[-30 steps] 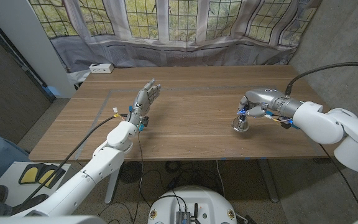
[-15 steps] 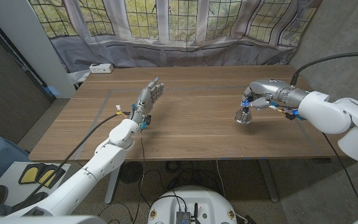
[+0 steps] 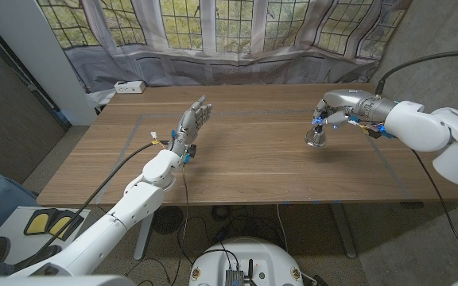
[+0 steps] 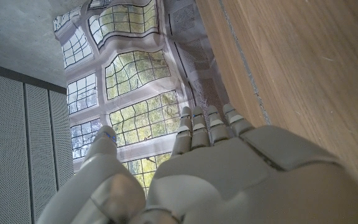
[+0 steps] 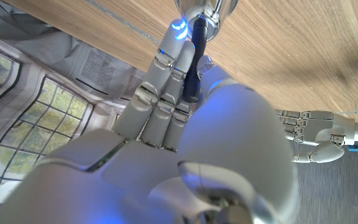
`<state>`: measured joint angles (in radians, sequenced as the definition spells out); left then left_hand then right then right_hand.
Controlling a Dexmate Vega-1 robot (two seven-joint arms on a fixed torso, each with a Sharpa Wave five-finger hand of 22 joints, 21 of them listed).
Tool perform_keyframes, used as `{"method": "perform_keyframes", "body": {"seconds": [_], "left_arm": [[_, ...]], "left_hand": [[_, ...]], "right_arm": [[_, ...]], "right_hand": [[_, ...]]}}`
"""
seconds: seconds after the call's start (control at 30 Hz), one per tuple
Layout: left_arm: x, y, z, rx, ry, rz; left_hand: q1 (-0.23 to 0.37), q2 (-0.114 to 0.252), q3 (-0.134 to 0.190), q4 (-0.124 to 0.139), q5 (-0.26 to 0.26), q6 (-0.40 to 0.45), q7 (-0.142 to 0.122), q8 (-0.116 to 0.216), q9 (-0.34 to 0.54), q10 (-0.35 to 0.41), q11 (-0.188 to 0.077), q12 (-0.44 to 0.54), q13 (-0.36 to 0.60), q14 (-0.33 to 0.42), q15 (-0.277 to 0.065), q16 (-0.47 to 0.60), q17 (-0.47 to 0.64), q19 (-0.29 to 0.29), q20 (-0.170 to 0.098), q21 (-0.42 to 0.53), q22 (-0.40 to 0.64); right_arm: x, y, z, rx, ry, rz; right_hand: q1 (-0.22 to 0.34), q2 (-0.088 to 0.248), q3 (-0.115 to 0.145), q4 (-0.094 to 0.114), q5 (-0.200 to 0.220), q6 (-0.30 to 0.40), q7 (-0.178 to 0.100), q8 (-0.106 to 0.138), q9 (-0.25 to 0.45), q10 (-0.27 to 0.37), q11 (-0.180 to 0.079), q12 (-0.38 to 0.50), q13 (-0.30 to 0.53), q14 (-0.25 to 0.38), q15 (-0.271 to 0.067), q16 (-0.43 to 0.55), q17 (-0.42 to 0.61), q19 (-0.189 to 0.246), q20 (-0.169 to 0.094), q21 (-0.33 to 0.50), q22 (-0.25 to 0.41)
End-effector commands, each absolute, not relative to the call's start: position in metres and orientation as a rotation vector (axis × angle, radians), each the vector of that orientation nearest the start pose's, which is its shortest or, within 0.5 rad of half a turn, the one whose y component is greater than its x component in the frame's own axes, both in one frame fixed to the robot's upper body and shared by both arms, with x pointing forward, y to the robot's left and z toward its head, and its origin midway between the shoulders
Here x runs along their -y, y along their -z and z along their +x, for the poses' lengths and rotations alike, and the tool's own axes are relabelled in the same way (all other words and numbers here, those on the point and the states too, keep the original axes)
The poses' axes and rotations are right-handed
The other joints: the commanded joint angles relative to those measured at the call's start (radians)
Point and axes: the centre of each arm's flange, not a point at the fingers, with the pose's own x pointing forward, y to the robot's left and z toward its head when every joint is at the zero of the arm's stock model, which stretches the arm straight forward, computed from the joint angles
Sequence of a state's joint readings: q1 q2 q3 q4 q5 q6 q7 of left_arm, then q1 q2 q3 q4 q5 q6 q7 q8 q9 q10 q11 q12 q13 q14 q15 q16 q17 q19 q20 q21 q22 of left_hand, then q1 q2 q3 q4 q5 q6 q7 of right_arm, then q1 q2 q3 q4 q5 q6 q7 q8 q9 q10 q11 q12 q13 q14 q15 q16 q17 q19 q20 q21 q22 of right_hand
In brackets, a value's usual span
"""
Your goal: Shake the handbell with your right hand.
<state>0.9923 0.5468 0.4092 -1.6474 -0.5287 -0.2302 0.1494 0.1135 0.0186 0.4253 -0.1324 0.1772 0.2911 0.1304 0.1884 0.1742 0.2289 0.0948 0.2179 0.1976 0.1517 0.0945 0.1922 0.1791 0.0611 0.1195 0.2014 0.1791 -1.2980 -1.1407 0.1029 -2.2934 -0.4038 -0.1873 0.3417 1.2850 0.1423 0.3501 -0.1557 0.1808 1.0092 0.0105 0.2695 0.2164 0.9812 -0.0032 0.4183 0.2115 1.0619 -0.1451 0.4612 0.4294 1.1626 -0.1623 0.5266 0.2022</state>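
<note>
The right hand (image 3: 339, 110) has its fingers (image 5: 166, 93) wrapped round the dark handle (image 5: 191, 68) of the bell (image 3: 318, 137), thumb on the other side, so the grip is closed on the handle alone and the metal cup is left free. That makes sense for a shake: a touch on the cup would deaden the ring. The bell hangs mouth-down below the hand, on the right half of the worktop (image 3: 253, 171). In the head view its rim looks to sit slightly above the wood with a shadow under it, but I cannot tell for sure whether it is clear of the surface. The right wrist view shows the shiny top of the cup just past the fingertips, with the wood grain behind it.

The right arm reaches in from the side with the wrist roughly level, which leaves room for a side-to-side or up-and-down swing; my guess is the shaking is under way or about to start.

The left hand (image 3: 191, 127) holds nothing. Its fingers are straight and close together, reaching away from the robot, and it stands on edge over the left half of the worktop, well apart from the bell, out of the way. Behind the worktop hangs a curtain (image 3: 237, 63) printed with windows, and a white power strip (image 3: 130, 86) lies at the far left corner.
</note>
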Motion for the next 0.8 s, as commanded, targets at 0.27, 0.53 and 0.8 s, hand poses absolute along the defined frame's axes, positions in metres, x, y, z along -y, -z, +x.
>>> {"method": "perform_keyframes", "body": {"seconds": [0.27, 0.53, 0.8], "left_arm": [[-0.225, 0.025, 0.582, 0.664, 0.206, 0.029], [-0.223, 0.026, 0.582, 0.661, 0.207, 0.030], [-0.223, 0.028, 0.584, 0.659, 0.205, 0.026]], "left_hand": [[0.010, 0.000, 0.006, -0.003, -0.001, 0.010, 0.002, 0.001, 0.005, 0.011, -0.005, 0.001, 0.003, 0.011, 0.005, -0.001, 0.001, 0.004, -0.003, -0.001, 0.003], [0.011, 0.000, 0.006, -0.003, -0.001, 0.011, 0.000, 0.001, 0.005, 0.012, -0.006, 0.001, 0.003, 0.011, 0.005, -0.002, 0.001, 0.004, -0.003, -0.001, 0.003], [0.011, 0.000, 0.006, -0.003, -0.001, 0.011, 0.001, 0.001, 0.005, 0.013, -0.008, 0.001, 0.003, 0.011, 0.005, -0.002, 0.001, 0.004, -0.002, -0.001, 0.002]], "right_arm": [[0.301, -0.108, 0.471, 0.588, -0.069, -1.610], [0.304, -0.107, 0.477, 0.575, -0.068, -1.602], [0.309, -0.107, 0.482, 0.593, -0.115, -1.500]], "right_hand": [[0.027, 0.012, -0.003, 0.004, 0.007, 0.015, -0.001, -0.008, 0.002, 0.039, 0.029, 0.003, 0.012, 0.042, -0.031, -0.006, 0.005, -0.004, -0.001, 0.016, 0.001], [0.028, 0.012, -0.005, 0.005, 0.007, 0.013, -0.001, -0.010, 0.002, 0.042, 0.027, 0.004, 0.013, 0.046, -0.031, -0.008, 0.008, -0.004, -0.001, 0.023, 0.001], [0.028, 0.013, -0.007, 0.006, 0.008, 0.013, -0.002, -0.012, 0.003, 0.044, 0.027, 0.004, 0.013, 0.049, -0.031, -0.010, 0.010, -0.005, 0.000, 0.031, 0.000]]}}
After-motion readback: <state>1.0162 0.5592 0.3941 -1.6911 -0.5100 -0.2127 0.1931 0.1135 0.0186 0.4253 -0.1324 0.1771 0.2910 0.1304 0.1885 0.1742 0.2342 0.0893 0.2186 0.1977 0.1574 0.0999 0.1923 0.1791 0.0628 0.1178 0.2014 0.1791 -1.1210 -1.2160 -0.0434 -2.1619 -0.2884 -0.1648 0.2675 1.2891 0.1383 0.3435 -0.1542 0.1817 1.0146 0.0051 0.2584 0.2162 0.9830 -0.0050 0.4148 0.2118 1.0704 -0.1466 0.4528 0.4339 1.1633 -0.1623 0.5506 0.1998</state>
